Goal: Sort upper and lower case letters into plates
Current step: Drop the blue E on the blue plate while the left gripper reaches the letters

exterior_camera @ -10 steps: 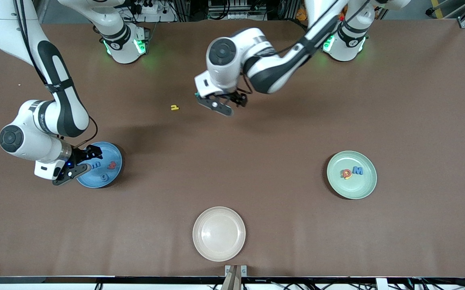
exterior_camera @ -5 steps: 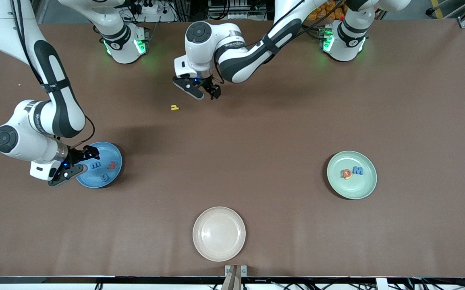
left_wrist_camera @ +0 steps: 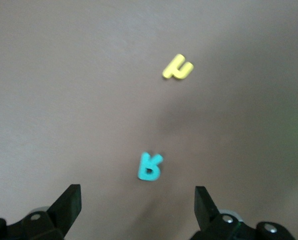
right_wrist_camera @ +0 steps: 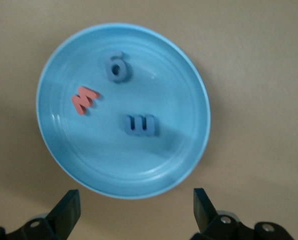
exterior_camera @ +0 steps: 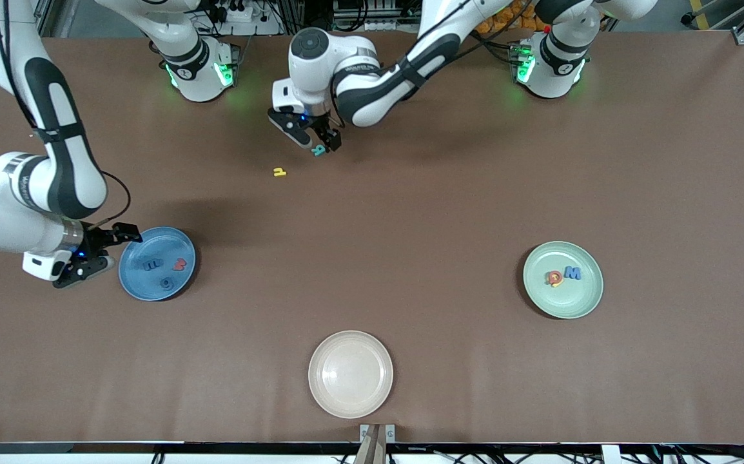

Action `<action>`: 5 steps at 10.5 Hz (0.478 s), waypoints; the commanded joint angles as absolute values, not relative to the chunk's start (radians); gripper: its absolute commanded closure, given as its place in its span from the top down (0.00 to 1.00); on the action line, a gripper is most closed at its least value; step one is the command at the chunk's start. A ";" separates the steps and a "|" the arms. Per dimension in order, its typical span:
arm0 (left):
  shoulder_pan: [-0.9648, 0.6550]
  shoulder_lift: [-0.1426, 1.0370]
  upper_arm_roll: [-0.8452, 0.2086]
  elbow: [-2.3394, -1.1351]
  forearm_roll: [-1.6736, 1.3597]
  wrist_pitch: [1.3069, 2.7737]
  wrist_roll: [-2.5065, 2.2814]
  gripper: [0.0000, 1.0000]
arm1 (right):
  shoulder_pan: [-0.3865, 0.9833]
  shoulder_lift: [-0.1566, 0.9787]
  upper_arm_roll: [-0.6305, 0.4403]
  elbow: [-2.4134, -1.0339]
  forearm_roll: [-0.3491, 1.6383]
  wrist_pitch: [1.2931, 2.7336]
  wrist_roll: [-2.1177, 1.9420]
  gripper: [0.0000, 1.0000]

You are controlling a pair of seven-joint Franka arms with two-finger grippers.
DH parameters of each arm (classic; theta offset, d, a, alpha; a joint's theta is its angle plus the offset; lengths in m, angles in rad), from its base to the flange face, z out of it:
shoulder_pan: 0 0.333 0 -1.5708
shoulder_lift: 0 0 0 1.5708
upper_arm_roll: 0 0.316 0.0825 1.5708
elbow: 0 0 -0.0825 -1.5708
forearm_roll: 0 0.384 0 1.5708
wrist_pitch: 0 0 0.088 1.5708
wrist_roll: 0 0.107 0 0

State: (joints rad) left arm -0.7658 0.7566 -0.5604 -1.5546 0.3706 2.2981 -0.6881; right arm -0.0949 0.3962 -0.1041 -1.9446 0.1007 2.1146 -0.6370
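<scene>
While hovering wide open and empty over the teal letter (left_wrist_camera: 149, 166), left end effector (exterior_camera: 314, 138) poised to descend and pinch; right end effector (exterior_camera: 98, 252) open, empty beside blue plate (exterior_camera: 135, 283).

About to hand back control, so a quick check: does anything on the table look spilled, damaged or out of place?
Nothing looks spilled or damaged. Two letters still lie loose on the table: a teal letter under the open left gripper, and a yellow letter beside it. The right gripper, open, hovers beside the blue plate.
</scene>
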 commanded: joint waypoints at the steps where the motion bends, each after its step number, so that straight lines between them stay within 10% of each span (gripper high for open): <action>1: -0.817 0.799 -0.531 -1.546 0.397 2.307 -0.719 1.00 | -0.126 0.376 -0.091 -1.927 0.115 2.027 -0.637 1.00; 5: -0.912 0.830 -0.410 -1.529 0.387 2.313 -0.719 1.00 | -0.117 0.388 -0.087 -1.921 0.115 2.036 -0.598 1.00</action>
State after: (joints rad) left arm -0.8543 0.8174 -0.4819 -1.5535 0.3706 2.3005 -0.6977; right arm -0.1113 0.3958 -0.0948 -1.9213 0.1045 2.0448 -0.6145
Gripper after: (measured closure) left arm 0.000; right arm 0.000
